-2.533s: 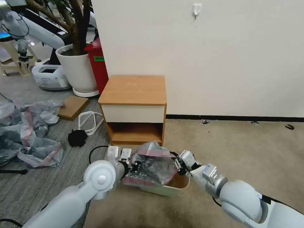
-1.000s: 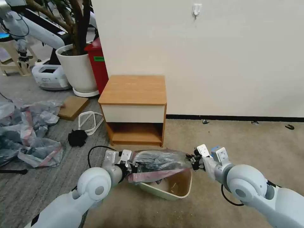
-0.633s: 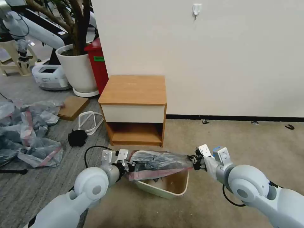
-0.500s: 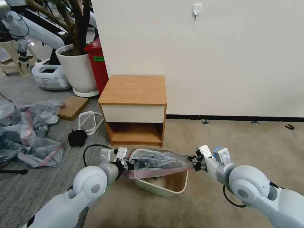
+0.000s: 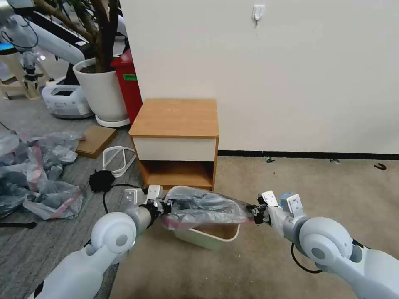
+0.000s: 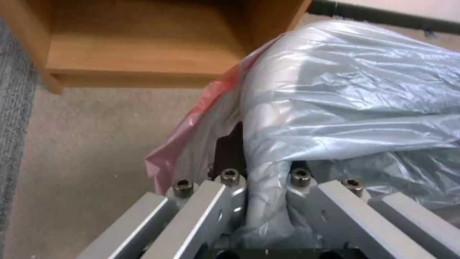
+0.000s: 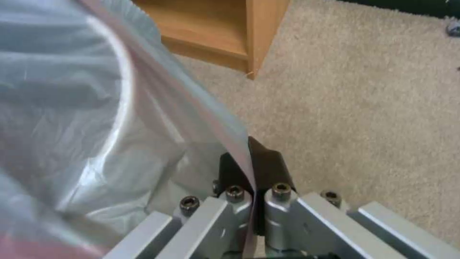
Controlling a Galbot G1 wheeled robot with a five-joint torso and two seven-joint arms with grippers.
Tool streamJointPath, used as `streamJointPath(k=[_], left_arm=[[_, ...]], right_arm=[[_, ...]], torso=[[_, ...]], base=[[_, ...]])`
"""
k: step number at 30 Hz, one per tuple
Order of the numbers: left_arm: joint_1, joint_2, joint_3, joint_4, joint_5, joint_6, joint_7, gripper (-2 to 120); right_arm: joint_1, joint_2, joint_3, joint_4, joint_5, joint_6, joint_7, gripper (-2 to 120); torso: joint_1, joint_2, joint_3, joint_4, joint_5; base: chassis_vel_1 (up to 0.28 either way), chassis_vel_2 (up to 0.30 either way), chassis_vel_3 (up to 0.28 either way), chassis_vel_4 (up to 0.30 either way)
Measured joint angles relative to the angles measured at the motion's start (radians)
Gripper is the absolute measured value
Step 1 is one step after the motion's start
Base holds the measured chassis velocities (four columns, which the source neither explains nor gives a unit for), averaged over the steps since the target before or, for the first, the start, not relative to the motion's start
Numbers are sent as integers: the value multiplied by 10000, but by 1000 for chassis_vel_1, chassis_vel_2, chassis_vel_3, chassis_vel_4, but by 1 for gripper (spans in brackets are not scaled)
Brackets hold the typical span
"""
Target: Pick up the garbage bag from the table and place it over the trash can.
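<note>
Compared with half a second ago, I see the garbage bag (image 5: 205, 206) has shifted toward the table (image 5: 175, 141) and now domes over most of the trash can (image 5: 208, 236) mouth; only the near right part of the brown interior shows, where before a wider stretch was open. My left gripper (image 5: 160, 206) has moved farther from me, nearer the table's low shelf, while my right gripper (image 5: 254, 215) sits about where it was.

The bag is thin, crinkled, translucent grey film, stretched taut between both grippers, with a pink-red band along its rim that sags below the near edge on the left. In the left wrist view the film bunches into glossy folds, and my left gripper (image 6: 263, 201) is closed on a gathered wad of it between metal fingers (image 6: 211, 201) with bolt heads. In the right wrist view my right gripper (image 7: 254, 205) is clamped narrow on a flat sheet of the rim, black pads (image 7: 268, 165) pressed against it.

The trash can is smooth cream plastic, rectangular with rounded corners and a rolled rim, faintly green low down, standing on the beige carpet (image 5: 291, 187) just in front of the table. The table is a boxy light-wood piece with a white drawer front.
</note>
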Motion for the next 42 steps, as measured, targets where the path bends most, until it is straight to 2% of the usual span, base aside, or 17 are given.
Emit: streamJointPath(k=[15,33,36,38,42], left_arm=[[100,-1011,-354,221,441,-258,-15,4],[-51,-815,-347,474,836,-413,290,4],[-76,-824,-349,508,873,-443,295,4],[-114,-862,-291,579,920,-494,293,4],[-138,-986,-248,617,969,-561,279,4]], right_arm=[[-228,500,53,203,161,17,499,0],[-187,291,152,150,314,32,571,0],[-162,220,163,133,314,18,591,6],[-155,174,169,177,359,7,592,18],[-161,223,169,211,395,-5,592,30]], torso=[[0,0,0,0,1],[0,0,0,0,1],[0,0,0,1,0],[0,0,0,0,0],[0,0,0,0,0]], base=[[0,0,0,0],[0,0,0,0],[0,0,0,0],[0,0,0,0],[0,0,0,0]])
